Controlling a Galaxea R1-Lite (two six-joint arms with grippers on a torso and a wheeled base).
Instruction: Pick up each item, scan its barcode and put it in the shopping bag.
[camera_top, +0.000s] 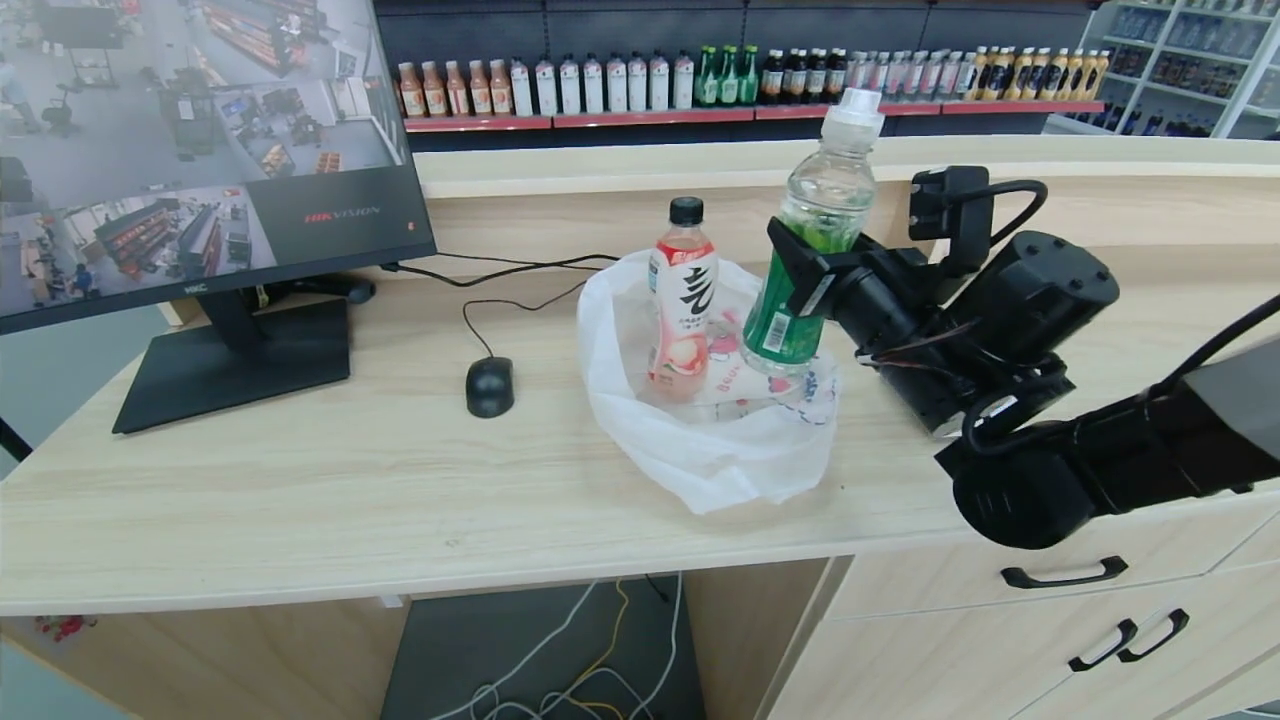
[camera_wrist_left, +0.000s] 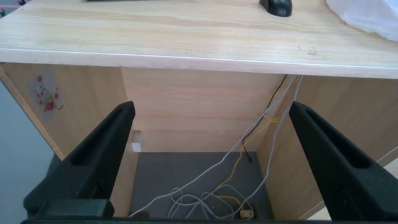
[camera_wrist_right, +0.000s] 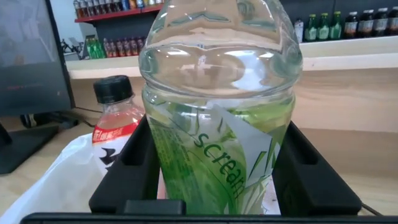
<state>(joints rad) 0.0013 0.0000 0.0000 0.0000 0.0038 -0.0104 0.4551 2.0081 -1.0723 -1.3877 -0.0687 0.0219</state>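
Observation:
My right gripper (camera_top: 800, 262) is shut on a clear green-labelled bottle (camera_top: 815, 240) with a white cap, held tilted over the right side of the white shopping bag (camera_top: 700, 440) on the counter. In the right wrist view the green-labelled bottle (camera_wrist_right: 221, 124) sits between the two black fingers (camera_wrist_right: 134, 168). A pink peach-drink bottle (camera_top: 682, 300) with a black cap stands upright inside the bag, seen also as the pink bottle (camera_wrist_right: 115, 118) beside the held one. My left gripper (camera_wrist_left: 214, 162) is open, low in front of the counter edge (camera_wrist_left: 199, 59), facing the space under it.
A monitor (camera_top: 190, 140) on a black stand is at the counter's left, a black mouse (camera_top: 489, 386) with its cable lies between it and the bag. Loose cables (camera_wrist_left: 211, 193) lie on the floor under the counter. Drawers (camera_top: 1065, 575) are below right. Bottle shelves line the back wall.

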